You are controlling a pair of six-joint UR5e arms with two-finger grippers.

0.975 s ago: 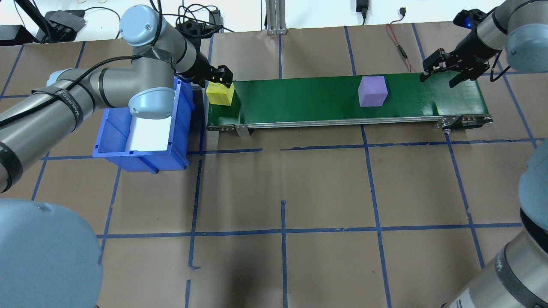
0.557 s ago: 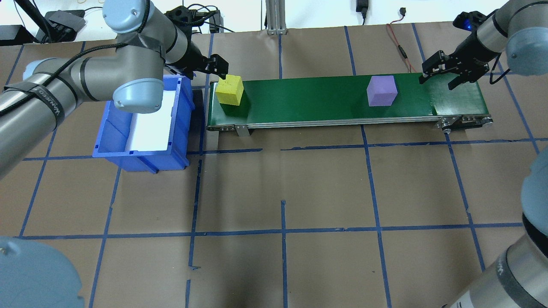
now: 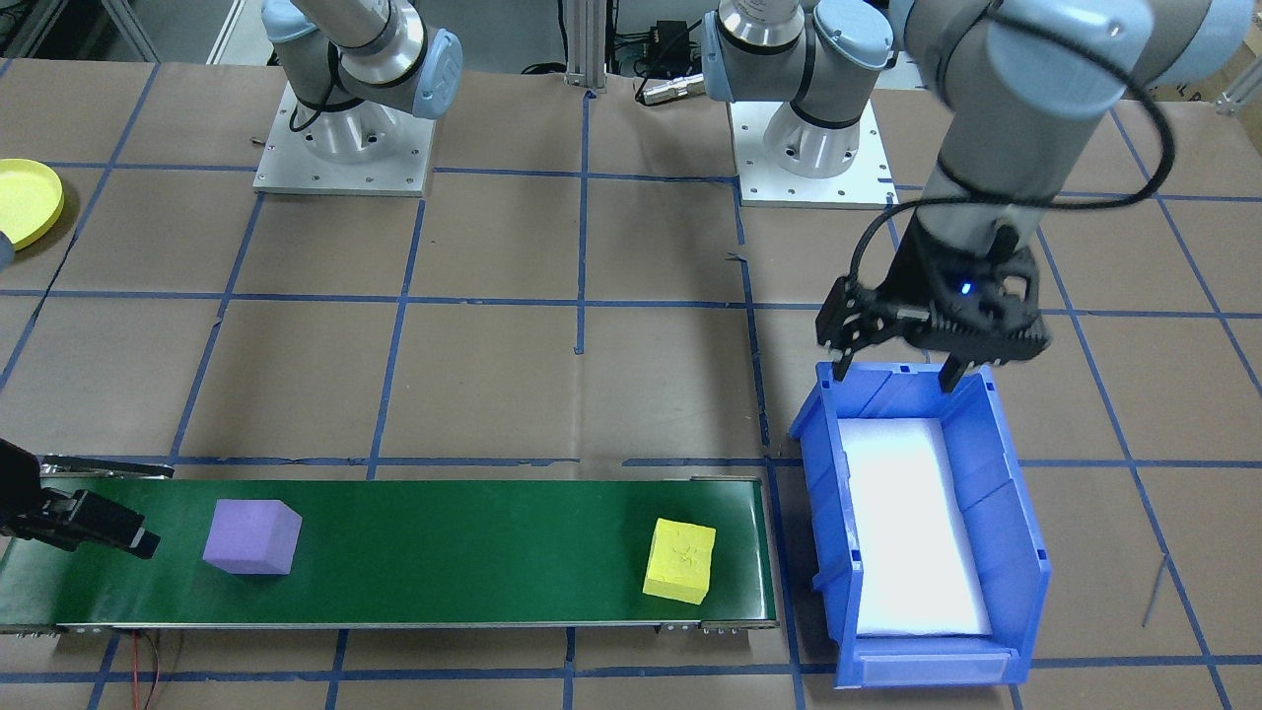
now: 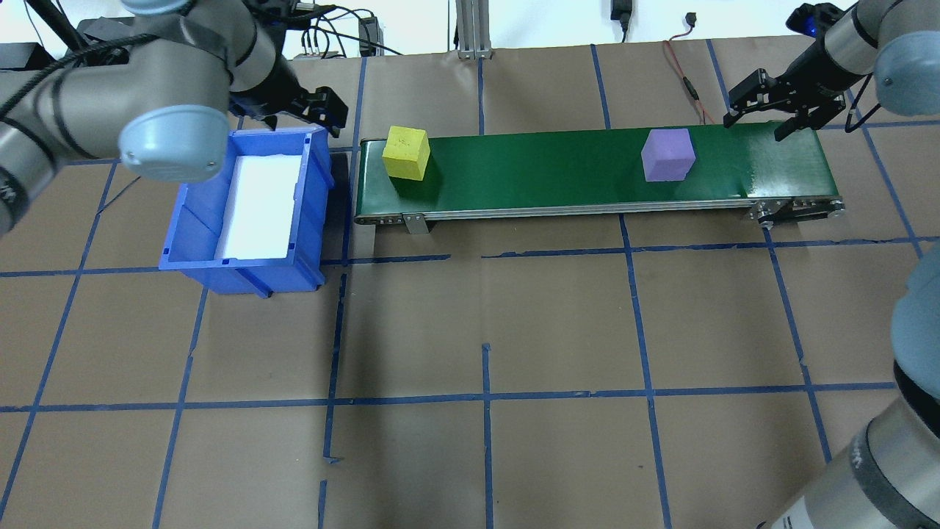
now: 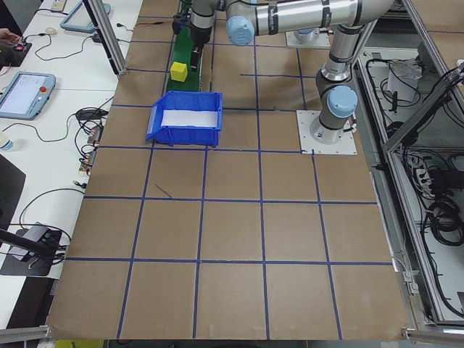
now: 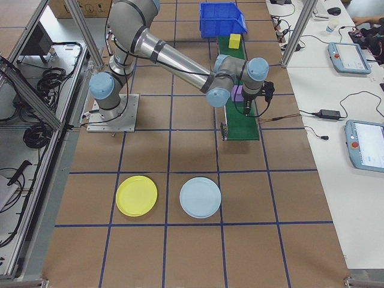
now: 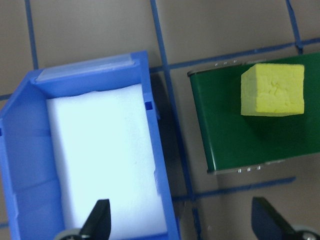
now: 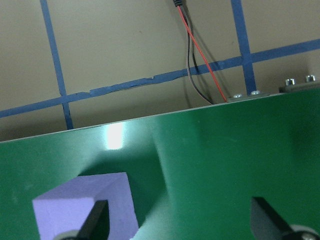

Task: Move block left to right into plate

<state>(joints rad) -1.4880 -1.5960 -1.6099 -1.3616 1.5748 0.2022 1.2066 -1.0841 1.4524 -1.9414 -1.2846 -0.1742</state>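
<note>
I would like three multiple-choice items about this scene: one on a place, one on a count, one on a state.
1. Where does the yellow foam cube rest?
A. in the blue plastic bin
B. on the green conveyor belt
C. on the yellow round plate

2. How many cubes lie on the belt?
A. one
B. two
C. three

3. How is the left gripper?
A. open, empty
B. shut on a cube
C. not in view

Key: 1 B, it sits on the belt's end near the bin. 2 B, the yellow cube and a purple foam cube. 3 A, its fingers spread over the bin's rim with nothing between.
</note>
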